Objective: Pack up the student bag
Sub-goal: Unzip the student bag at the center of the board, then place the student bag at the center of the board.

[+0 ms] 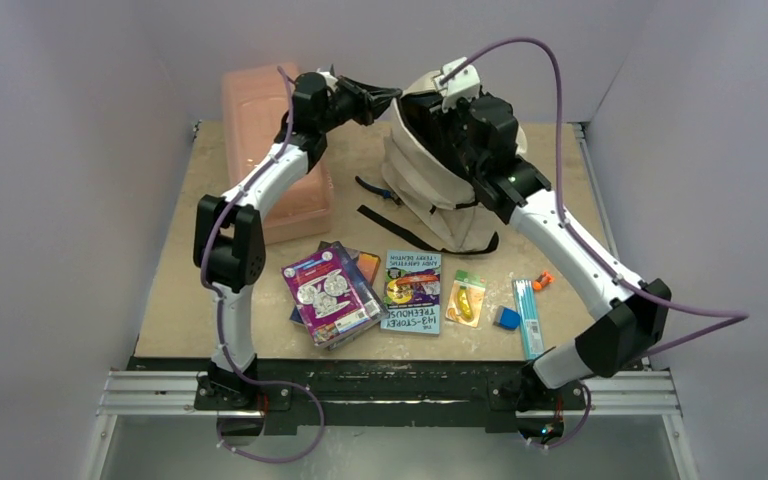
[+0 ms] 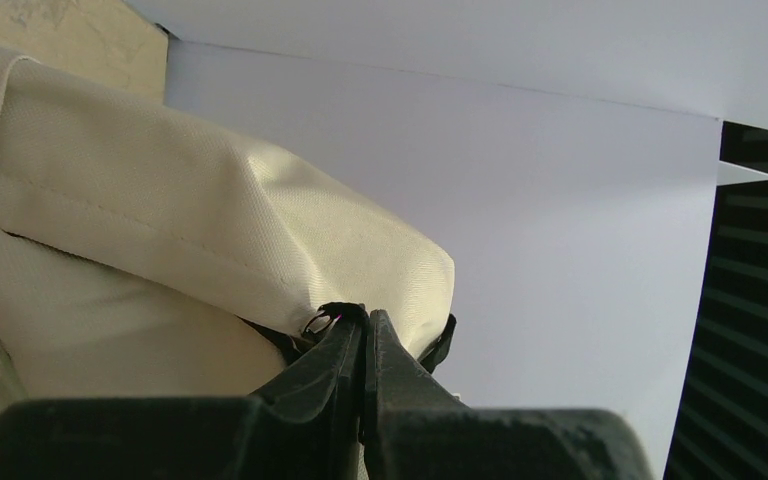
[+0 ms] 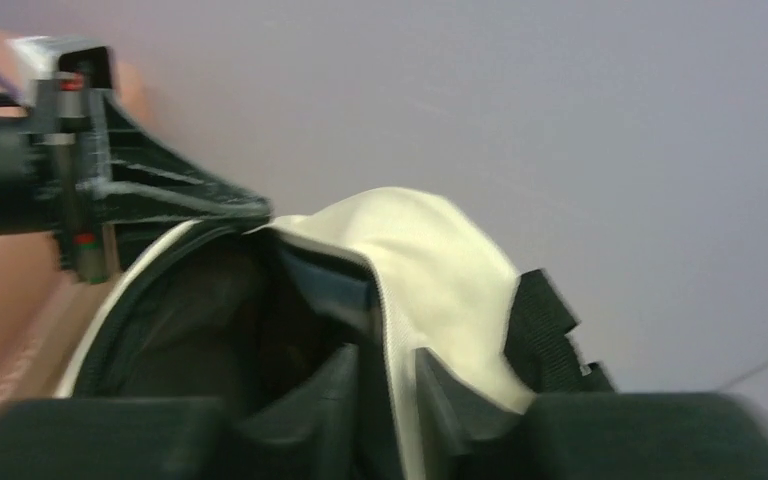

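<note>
If the left gripper (image 2: 365, 322), pinched shut on the soft cream fabric backpack's (image 1: 430, 190) rim, slips, the mouth may collapse, since the right gripper (image 3: 388, 372) straddles the rim, still closing on it.

Matt woven cloth student bag (image 2: 150, 190)

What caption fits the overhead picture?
Left claw pinches the student bag open; right claw straddles its rim; books lie nearby.
</note>
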Motion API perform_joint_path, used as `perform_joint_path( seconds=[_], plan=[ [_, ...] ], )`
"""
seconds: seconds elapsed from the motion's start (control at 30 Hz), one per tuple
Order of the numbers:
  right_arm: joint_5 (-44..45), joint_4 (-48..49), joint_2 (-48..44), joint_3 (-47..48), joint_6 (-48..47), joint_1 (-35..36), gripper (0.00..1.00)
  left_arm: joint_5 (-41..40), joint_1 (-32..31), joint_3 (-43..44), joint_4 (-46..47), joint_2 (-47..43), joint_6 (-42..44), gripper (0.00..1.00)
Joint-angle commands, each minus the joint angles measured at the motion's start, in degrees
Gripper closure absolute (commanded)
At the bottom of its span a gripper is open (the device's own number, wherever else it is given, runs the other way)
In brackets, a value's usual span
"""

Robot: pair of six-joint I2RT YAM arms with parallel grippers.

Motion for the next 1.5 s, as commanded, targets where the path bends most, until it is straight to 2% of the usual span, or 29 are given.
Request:
perform_joint_path(
  seconds=[0.0, 0.03, 0.07, 0.2, 0.3, 0.57, 0.77, 0.97, 1.0, 1.03, 1.07, 1.1, 1.17, 1.2, 1.33, 1.47],
  plan=[
    [16.47, 0.31, 2.71, 5.74, 4.31, 0.0, 0.83, 2.01, -0.46, 0.19, 1.35, -3.29, 0.2, 1.0],
    [19.09, 0.85, 2.67, 5.64, 5.83, -0.05, 0.95, 1.85, -0.36, 0.0, 0.2, -3.18, 0.18, 1.0],
    [20.74, 1.85, 2.23, 4.98, 7.04, 0.01, 1.0, 1.48, -0.23, -0.48, -0.67, -3.18, -0.14, 1.0],
    [26.99, 6.54, -1.48, 0.83, 10.08, -0.35, 1.0, 0.2, 1.38, -1.48, -3.48, -2.41, 0.45, 1.0],
    [27.48, 7.27, -4.1, -1.25, 12.86, -1.31, 1.0, -0.13, 3.11, -1.48, -5.95, -1.34, 0.68, 1.0],
    [24.68, 9.02, -7.56, -2.61, 18.38, -1.66, 1.0, 2.54, 3.06, 4.93, -11.12, 3.92, 2.86, 1.0],
    [25.41, 10.07, -10.88, -4.0, 20.91, -3.07, 1.0, 2.0, 3.4, 2.36, -10.44, 4.67, 3.4, 1.0],
    [21.56, 10.5, -12.27, -6.88, 19.0, -3.45, 1.0, 5.61, 3.83, 7.5, -8.69, 8.4, 2.44, 1.0],
    [20.05, 11.07, -12.67, -7.79, 18.3, -3.47, 1.0, 5.77, 3.84, 8.61, -9.96, 7.86, 4.14, 0.92],
    [17.74, 11.45, -12.85, -8.43, 17.65, -3.43, 1.0, 5.45, 3.84, 9.89, -13.38, 6.9, 8.29, 0.8],
    [16.51, 11.2, -12.62, -8.51, 16.83, -3.42, 1.0, 4.57, 3.84, 10.75, -17.6, 5.61, 11.55, 0.61],
    [15.9, 9.89, -12.0, -7.75, 16.71, -3.41, 1.0, 3.56, 3.84, 10.92, -20.06, 3.8, 14.68, 0.47],
    [15.38, 7.18, -11.09, -6.66, 18.24, -3.43, 1.0, 1.95, 3.96, 10.01, -22.99, -0.01, 19.64, 0.25],
    [15.35, 6.74, -10.93, -6.58, 18.69, -3.48, 1.0, 1.15, 4.02, 9.46, -24.99, -1.93, 22.24, 0.19],
    [16.73, 3.41, -9.43, -4.42, 20.7, -3.49, 1.0, -5.39, 2.66, 8.01, -35.44, -10.7, 34.35, 0.11],
    [18.07, -0.05, -8.08, -1.48, 24.6, -3.46, 1.0, -16.62, -4.85, 4.83, -41.92, -18.89, 45.51, 0.09]
  ],
)
